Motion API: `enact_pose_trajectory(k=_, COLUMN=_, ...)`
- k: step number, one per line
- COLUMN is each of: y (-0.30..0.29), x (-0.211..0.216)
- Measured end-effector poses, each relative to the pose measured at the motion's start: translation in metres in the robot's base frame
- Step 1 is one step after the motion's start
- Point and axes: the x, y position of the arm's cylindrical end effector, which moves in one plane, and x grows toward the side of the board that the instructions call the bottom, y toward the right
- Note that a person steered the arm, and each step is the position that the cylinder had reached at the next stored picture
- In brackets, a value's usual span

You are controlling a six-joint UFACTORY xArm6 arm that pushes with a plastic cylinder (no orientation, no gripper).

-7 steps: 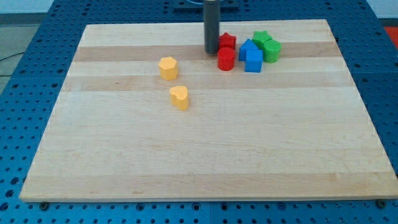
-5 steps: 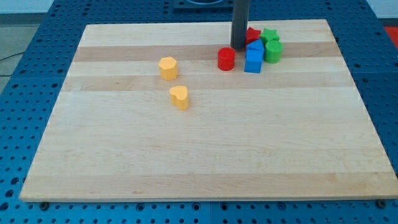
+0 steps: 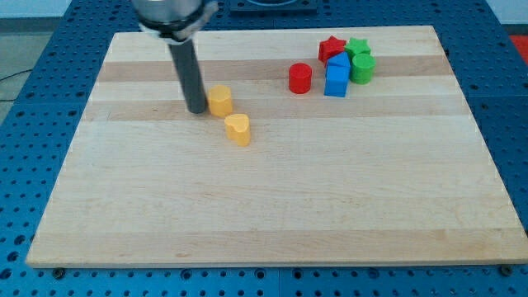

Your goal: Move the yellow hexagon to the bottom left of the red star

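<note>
Pale wooden desk (image 3: 272, 214): my tip (image 3: 196, 110), no hand to open or close, touches the left side of the yellow hexagon (image 3: 219, 100), upper-left of centre, well left of the red star (image 3: 332, 48); it looks light, rigid, likely slippery, best pushed square-on.

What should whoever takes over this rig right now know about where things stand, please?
My tip sits on the board just at the view's left of the yellow hexagon, close enough that contact cannot be ruled out.
The red star is far off toward the view's top right, beside the blue and green blocks.
Done: tip lined up behind the hexagon.
Left: push it toward the view's right until it sits below-left of the star.
</note>
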Motion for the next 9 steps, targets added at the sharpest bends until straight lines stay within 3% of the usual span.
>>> enact_pose_trajectory(k=2, y=0.083, x=0.001)
enact_pose_trajectory(k=4, y=0.115, x=-0.008)
enact_pose_trajectory(k=6, y=0.108, x=-0.041)
enact_pose_trajectory(k=8, y=0.045, x=-0.062)
enact_pose_trajectory(k=9, y=0.063, x=-0.077)
